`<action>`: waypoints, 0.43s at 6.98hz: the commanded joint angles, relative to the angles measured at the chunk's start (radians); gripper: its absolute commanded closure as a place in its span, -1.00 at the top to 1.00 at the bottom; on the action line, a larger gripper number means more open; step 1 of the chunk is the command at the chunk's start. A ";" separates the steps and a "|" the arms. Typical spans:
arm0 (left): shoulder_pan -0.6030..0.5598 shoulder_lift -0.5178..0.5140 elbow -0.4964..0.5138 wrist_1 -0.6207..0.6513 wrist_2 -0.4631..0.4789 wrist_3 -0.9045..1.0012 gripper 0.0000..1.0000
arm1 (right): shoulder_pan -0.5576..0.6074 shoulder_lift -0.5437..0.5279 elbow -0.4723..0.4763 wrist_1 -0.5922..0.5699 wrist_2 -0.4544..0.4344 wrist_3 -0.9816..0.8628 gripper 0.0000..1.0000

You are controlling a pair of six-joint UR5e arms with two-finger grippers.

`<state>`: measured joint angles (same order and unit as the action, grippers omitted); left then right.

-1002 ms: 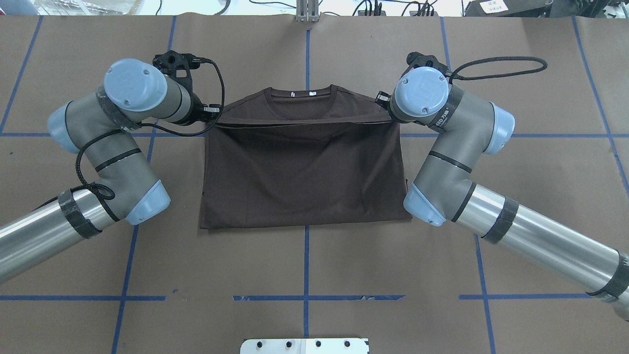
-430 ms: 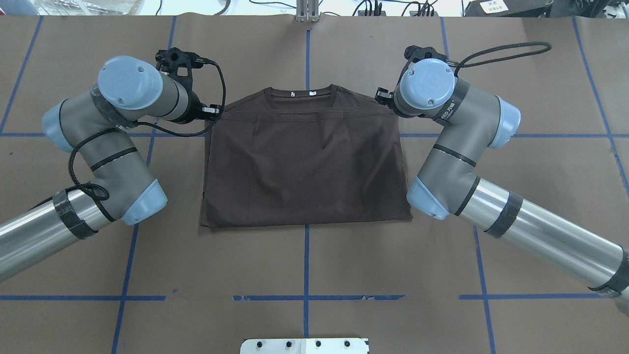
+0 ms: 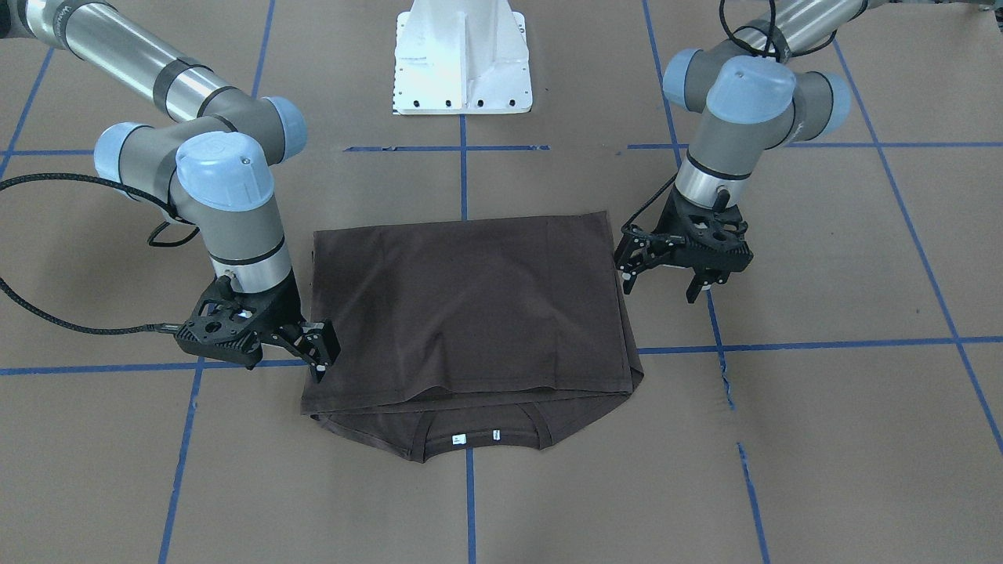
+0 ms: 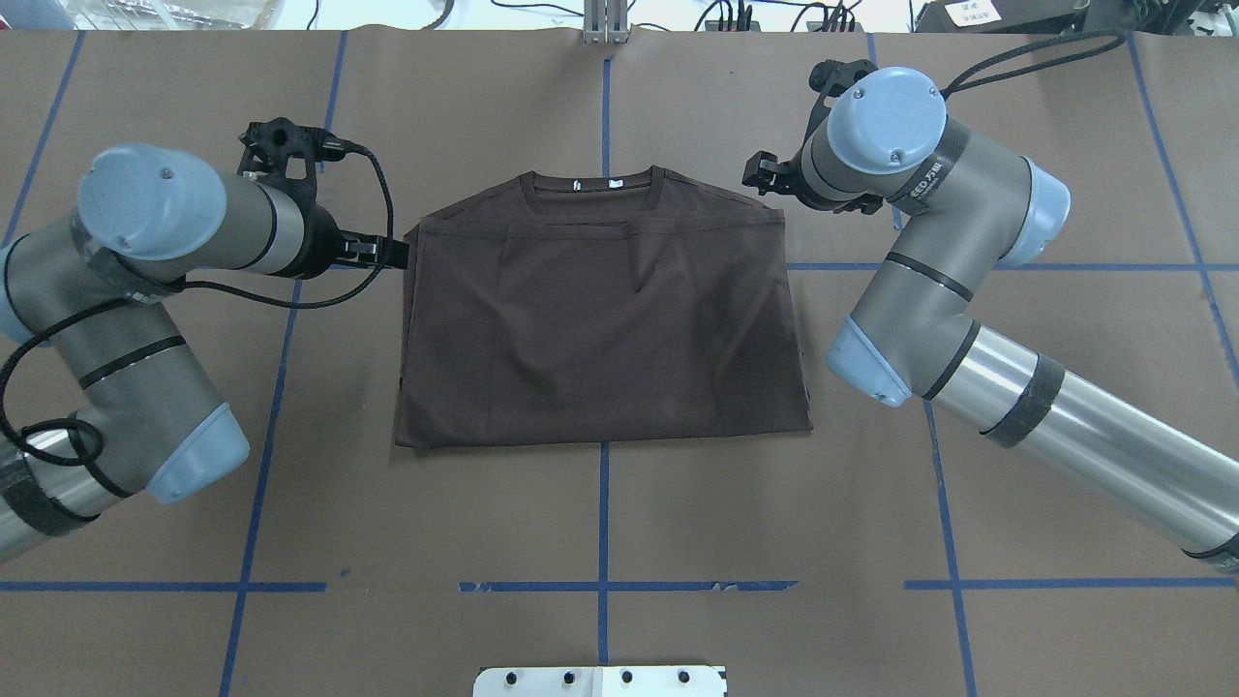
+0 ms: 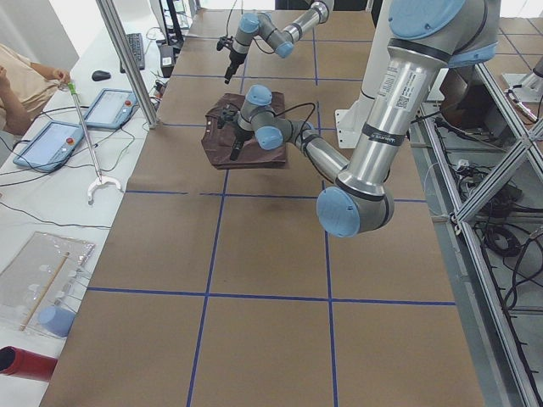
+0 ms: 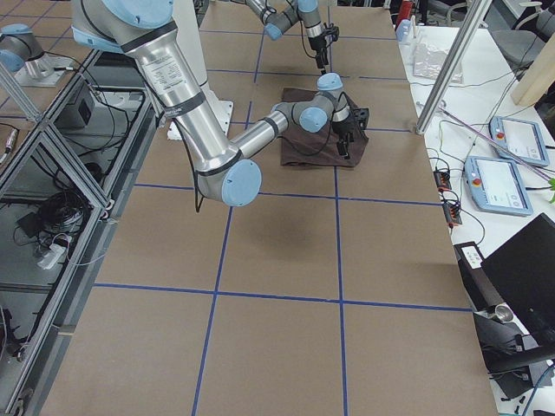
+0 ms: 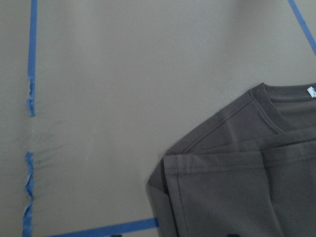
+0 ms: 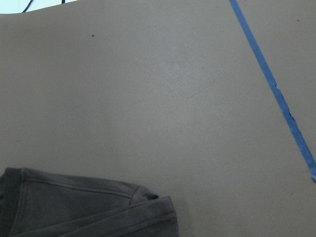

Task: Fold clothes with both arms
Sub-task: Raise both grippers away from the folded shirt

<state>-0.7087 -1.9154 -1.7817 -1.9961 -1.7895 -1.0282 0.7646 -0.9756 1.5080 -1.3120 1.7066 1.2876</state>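
1. We see the dark brown T-shirt (image 4: 600, 339) lying flat on the brown table (image 4: 619, 629). It sits in the upper middle of the overhead view, straddling the blue tape line (image 4: 602, 513) that runs up the centre.
2. It is folded into a rough rectangle. The lower half is brought up over the chest, and its hem (image 4: 600, 228) lies just below the ribbed collar (image 4: 592, 205).
3. The collar and the two white neck tags (image 4: 614, 183) stay uncovered along the upper edge. A few soft creases run down from the middle of the hem.
4. The left gripper (image 3: 660, 290), at the right of the front-facing view, has its jaws spread wide and holds nothing. In the overhead view it sits just beside the shirt's left edge.
5. The right gripper (image 3: 323, 354), at the lower left corner of the shirt in the front-facing view, looks parted too, with no cloth between its fingers.
6. A second ago both grippers held the hem stretched taut across the shoulders. It had dropped onto the shirt by 0.4 s ago and has lain the same way since.
7. Since then the left arm (image 4: 145, 290) has swung out toward the frame's left edge, and the right arm (image 4: 929, 281) has shifted toward the upper right, off the shoulder corner.
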 commanded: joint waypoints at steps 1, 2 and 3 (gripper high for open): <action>0.122 0.084 -0.080 -0.053 0.001 -0.238 0.40 | 0.001 -0.006 0.014 0.000 0.002 -0.004 1.00; 0.180 0.110 -0.079 -0.091 0.043 -0.334 0.03 | 0.001 -0.008 0.017 0.000 0.002 -0.004 1.00; 0.222 0.143 -0.079 -0.113 0.080 -0.387 -0.03 | 0.001 -0.008 0.017 0.000 0.002 -0.004 1.00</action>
<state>-0.5440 -1.8095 -1.8574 -2.0772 -1.7497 -1.3298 0.7655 -0.9824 1.5228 -1.3116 1.7088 1.2841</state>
